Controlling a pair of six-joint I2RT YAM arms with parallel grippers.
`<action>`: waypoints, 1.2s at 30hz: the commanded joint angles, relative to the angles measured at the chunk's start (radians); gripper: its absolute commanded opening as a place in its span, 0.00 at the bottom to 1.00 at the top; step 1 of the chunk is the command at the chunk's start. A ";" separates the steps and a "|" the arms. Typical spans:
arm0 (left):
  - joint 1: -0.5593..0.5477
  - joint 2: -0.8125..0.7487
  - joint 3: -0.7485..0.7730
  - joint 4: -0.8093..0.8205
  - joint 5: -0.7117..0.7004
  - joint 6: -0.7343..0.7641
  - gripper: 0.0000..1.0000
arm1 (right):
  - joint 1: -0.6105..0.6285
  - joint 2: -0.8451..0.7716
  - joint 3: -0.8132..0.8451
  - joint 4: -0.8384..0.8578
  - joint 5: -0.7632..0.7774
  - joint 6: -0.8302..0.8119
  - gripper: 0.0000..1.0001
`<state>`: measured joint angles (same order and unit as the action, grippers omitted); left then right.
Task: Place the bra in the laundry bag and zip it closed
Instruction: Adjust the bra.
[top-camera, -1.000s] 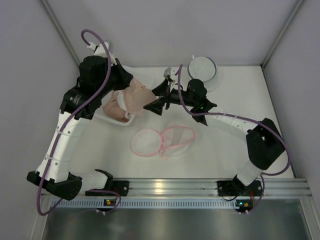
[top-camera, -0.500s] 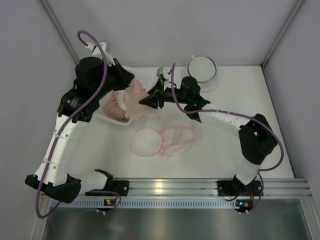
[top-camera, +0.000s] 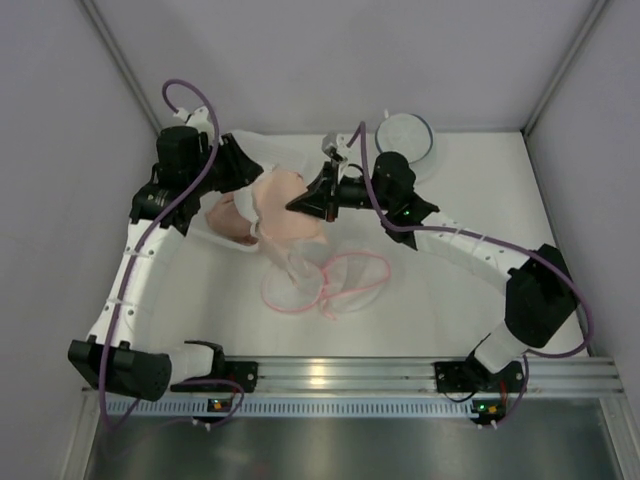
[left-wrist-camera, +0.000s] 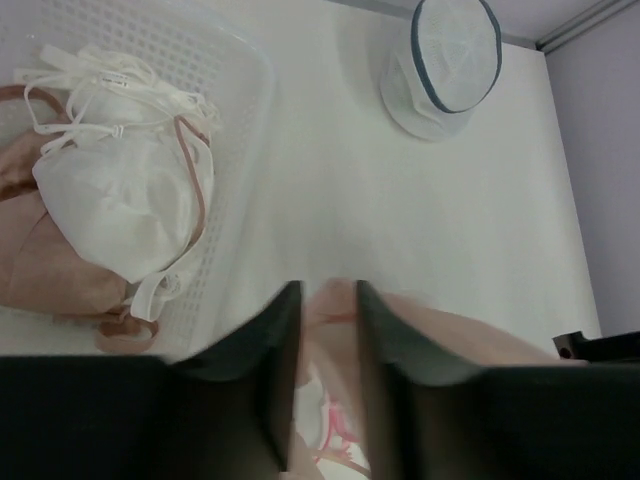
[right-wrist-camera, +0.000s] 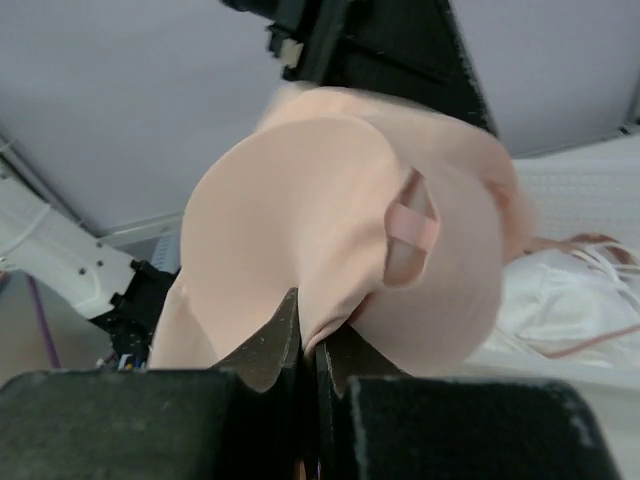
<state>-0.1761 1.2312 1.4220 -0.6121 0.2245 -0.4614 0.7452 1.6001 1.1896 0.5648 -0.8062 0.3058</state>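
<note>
Light even and diffuse, from overhead. We note only faint, soft shadows on the white table (top-camera: 420, 310). One glare patch on the metal rail (top-camera: 320, 375) at the near edge. In both wrist views the fingers (left-wrist-camera: 265, 370), close to the lens, go dark and blurred; the bra (right-wrist-camera: 330, 220) reads soft, its upper edge smeared. Top view sharp — mild wide-angle splay at its edges.
</note>
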 joint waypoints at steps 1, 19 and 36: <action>0.021 -0.015 0.009 0.129 0.076 0.058 0.42 | 0.011 -0.059 0.117 -0.274 0.183 -0.082 0.00; 0.021 -0.216 0.020 -0.041 0.117 0.200 0.98 | -0.040 0.077 0.372 -0.749 0.414 0.007 0.00; 0.001 -0.036 -0.152 0.114 0.334 0.196 0.70 | -0.038 -0.002 0.334 -0.712 0.279 0.050 0.00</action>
<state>-0.1650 1.1957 1.2785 -0.5922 0.5228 -0.2665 0.7101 1.6699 1.5127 -0.2092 -0.4847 0.3374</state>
